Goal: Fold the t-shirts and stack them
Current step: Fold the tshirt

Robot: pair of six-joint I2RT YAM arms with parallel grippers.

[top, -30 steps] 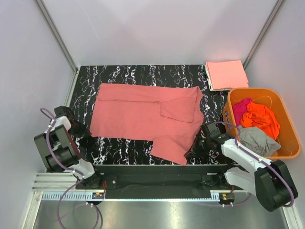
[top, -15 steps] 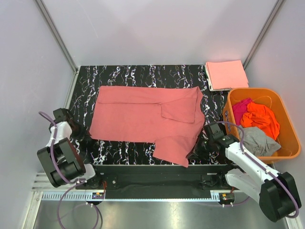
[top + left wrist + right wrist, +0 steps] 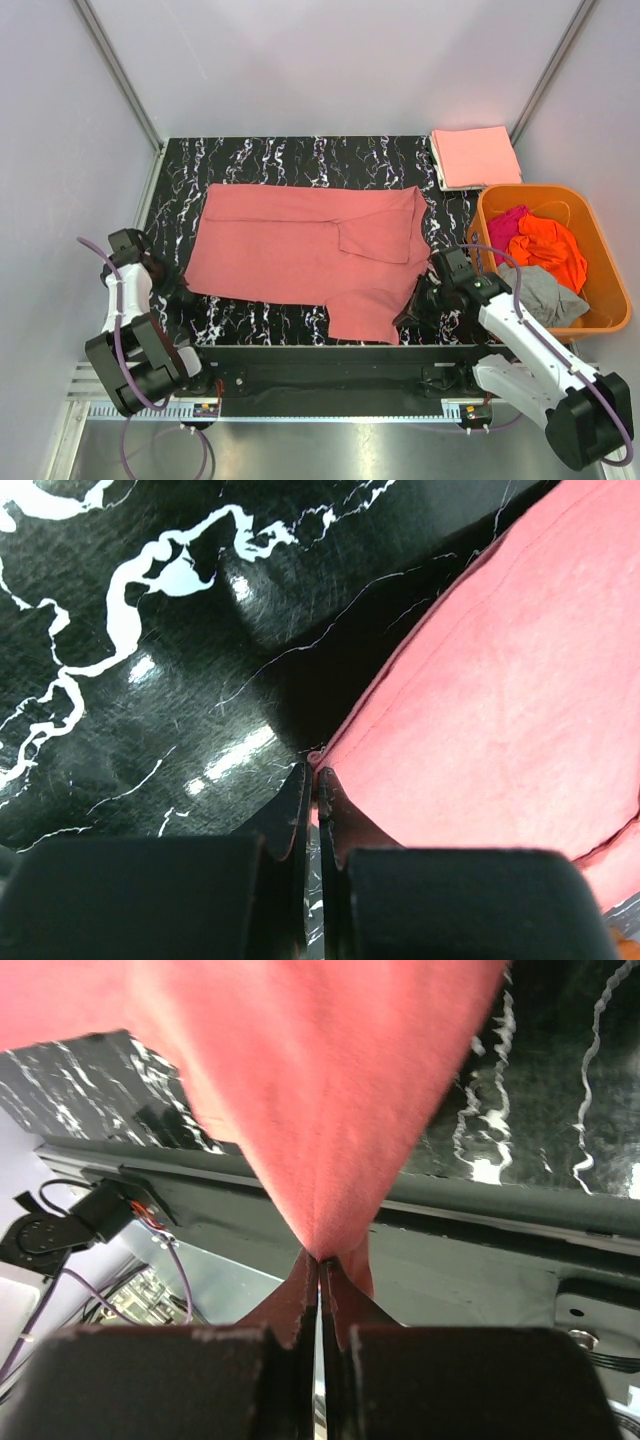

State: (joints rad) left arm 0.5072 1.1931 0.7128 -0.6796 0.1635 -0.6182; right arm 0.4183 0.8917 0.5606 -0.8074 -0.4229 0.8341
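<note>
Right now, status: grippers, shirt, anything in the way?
Left gripper shut on near-left corner of salmon shirt; right gripper shut on its near-right edge, cloth drawn to a point. Shirt otherwise flat on table. Basket to the right, not in the way.

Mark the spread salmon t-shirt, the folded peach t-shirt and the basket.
salmon t-shirt [image 3: 290,245]: top external, mid-body.
folded peach t-shirt [image 3: 476,156]: top external, top face.
orange basket [image 3: 530,188]: top external, far rim.

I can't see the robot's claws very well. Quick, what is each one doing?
Left gripper: closed, pinching a corner of the salmon-pink t-shirt.
Right gripper: closed, pinching a gathered bit of the same t-shirt.
</note>
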